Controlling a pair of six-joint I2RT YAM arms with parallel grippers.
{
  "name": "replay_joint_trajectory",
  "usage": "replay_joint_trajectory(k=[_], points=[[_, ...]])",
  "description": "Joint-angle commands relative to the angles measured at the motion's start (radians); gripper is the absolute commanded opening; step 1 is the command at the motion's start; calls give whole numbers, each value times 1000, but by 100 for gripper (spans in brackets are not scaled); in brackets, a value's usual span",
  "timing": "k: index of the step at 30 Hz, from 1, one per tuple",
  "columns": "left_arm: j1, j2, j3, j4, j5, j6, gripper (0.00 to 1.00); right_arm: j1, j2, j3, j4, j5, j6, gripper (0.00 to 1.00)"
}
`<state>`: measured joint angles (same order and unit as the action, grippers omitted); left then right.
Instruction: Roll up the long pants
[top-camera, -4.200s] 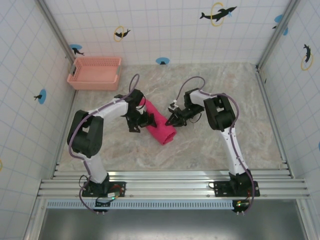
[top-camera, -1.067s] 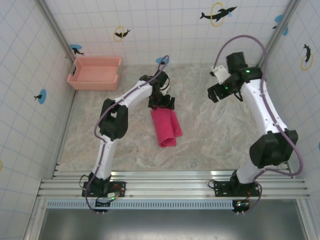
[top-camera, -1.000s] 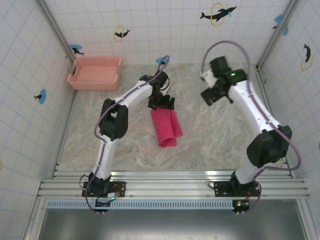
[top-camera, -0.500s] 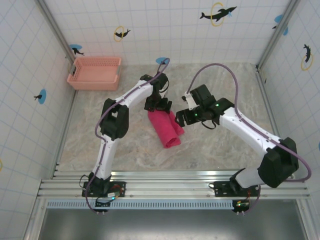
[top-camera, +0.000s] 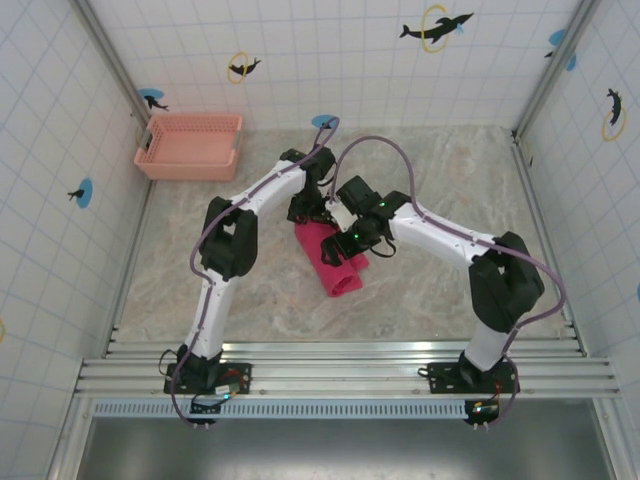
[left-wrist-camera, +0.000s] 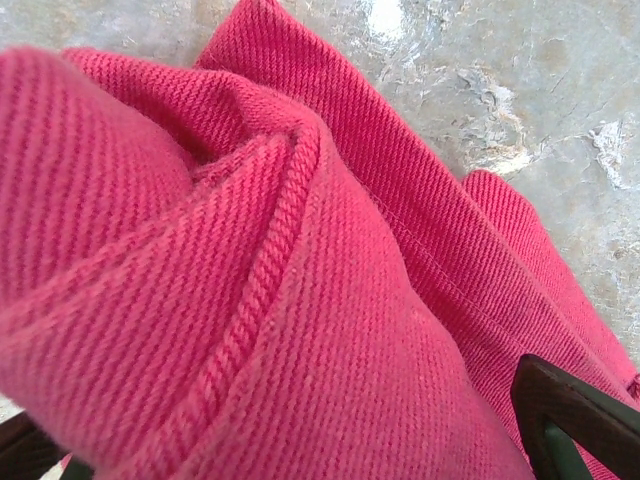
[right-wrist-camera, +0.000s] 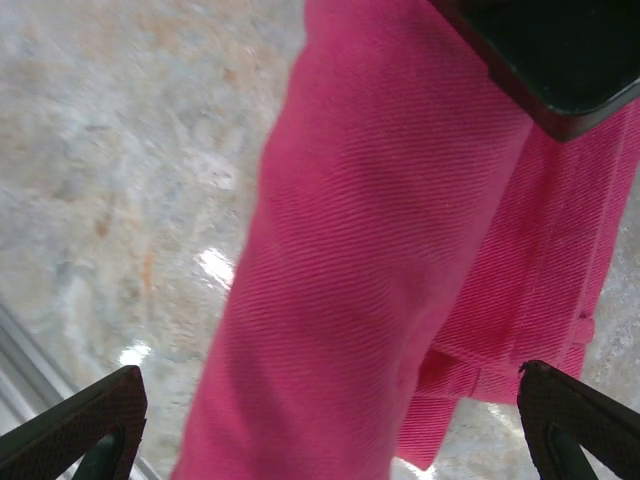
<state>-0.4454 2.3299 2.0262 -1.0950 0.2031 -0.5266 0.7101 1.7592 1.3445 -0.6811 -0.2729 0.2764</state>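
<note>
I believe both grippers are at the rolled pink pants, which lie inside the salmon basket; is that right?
Not quite: the top external view shows the long pants on the table, apart from the basket; the left gripper and right gripper are at them.

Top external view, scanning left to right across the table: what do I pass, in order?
Salmon basket → long pants → right arm's base. Both claws overlap the pants, so I've left them out.
</note>
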Motion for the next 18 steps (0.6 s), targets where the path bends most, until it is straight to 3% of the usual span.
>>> replay_joint_trajectory(k=[1, 12, 18], points=[[-4, 65, -26, -89, 11, 2, 98, -19, 71, 58, -40, 28, -81, 98], [-1, 76, -19, -106, 24, 19, 98, -58, 207, 101, 8, 121, -150, 98], [2, 80, -21, -116, 22, 26, 97, -60, 210, 83, 34, 249, -173, 98]])
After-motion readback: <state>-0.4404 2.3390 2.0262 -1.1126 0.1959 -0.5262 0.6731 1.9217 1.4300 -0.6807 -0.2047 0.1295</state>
